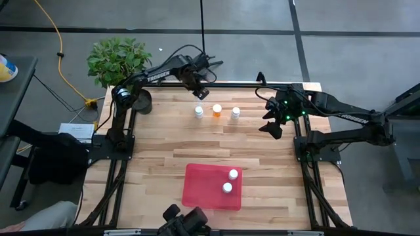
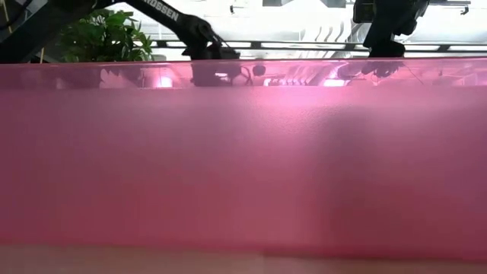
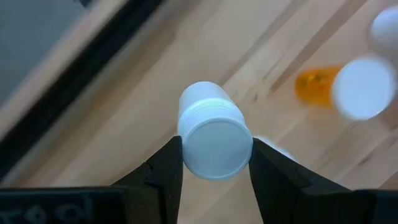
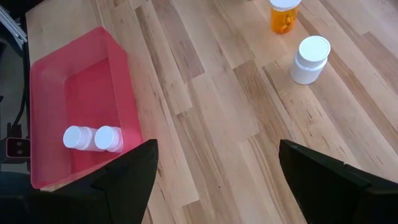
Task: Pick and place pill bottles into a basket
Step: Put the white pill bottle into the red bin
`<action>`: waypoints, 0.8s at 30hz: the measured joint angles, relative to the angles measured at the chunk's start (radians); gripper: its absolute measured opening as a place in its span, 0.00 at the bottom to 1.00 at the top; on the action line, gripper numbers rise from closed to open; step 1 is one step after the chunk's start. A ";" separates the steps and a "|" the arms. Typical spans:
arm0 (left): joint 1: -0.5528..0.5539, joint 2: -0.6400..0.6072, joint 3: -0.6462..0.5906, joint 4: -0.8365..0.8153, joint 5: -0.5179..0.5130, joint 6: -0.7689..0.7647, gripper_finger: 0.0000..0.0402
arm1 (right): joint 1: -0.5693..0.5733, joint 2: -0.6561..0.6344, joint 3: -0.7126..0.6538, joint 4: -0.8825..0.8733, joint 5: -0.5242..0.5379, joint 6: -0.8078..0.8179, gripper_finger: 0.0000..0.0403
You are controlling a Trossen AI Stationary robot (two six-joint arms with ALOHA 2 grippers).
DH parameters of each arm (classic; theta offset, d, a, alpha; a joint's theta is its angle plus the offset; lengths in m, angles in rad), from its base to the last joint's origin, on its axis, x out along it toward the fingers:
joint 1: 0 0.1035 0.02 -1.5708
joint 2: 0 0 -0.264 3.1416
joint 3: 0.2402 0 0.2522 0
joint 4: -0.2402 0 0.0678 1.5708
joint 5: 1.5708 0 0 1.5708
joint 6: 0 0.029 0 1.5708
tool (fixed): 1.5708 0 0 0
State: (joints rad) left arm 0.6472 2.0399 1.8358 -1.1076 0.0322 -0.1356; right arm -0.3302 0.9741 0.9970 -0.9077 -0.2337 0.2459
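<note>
My left gripper [image 1: 200, 93] is over the table's far middle, shut on a white pill bottle [image 3: 211, 134]; the gripper hides that bottle in the high view. Below it stand a white bottle [image 1: 199, 112], the orange bottle [image 1: 216, 110] and another white bottle [image 1: 235, 113], upright on the wood. The red-pink basket [image 1: 197, 190] sits near the front edge with two white bottles [image 1: 233, 174] [image 1: 227, 187] in it. My right gripper [image 1: 272, 124] is open and empty at the far right, its fingers wide apart [image 4: 214, 180]. My left gripper pinches the white bottle between its two fingers, at its cap end [image 3: 214, 152], one finger [image 3: 168, 162] on either side. The fingers come from above, pointing down. The bottle is lifted clear of the table, cap toward the wrist camera, its body tilted away.
A potted plant [image 1: 118, 59] in a black pot stands at the far left corner. The basket's pink wall [image 2: 243, 152] fills the low view. Bare wood lies between the standing bottles and the basket [image 4: 74, 118].
</note>
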 joint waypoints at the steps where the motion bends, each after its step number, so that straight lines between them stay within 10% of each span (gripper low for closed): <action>1: 0.000 0.000 0.021 -0.001 -0.001 0.000 0.46 | 0.000 0.000 0.000 0.000 0.000 0.000 0.80; 24: -0.026 -0.030 0.505 0.110 0.009 -0.001 0.46 | 0.000 0.000 0.000 0.000 0.023 -0.010 0.80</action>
State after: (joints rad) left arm 0.6209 2.0101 2.3409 -0.9977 0.0412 -0.1365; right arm -0.3302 0.9741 0.9970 -0.9077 -0.2107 0.2356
